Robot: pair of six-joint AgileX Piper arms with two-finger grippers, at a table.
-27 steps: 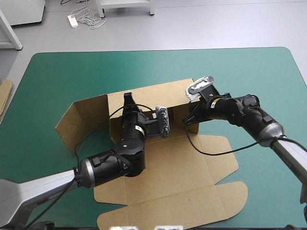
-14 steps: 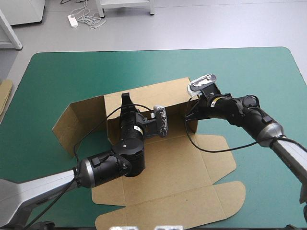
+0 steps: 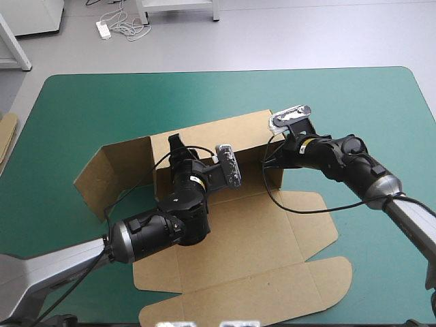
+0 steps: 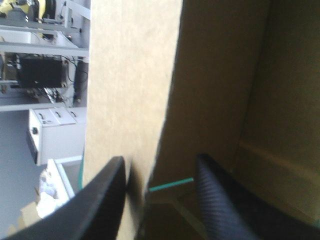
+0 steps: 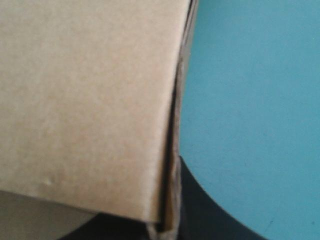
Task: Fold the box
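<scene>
High view: left gripper (image 3: 178,146) astride box (image 3: 219,133) wall.

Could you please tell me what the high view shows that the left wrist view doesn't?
Only the high view shows the flat lid of the box on the table, and more board at the table's left edge. Only the left wrist view shows the left jaws apart, the raised wall's corner between them. Both show that brown wall.
</scene>
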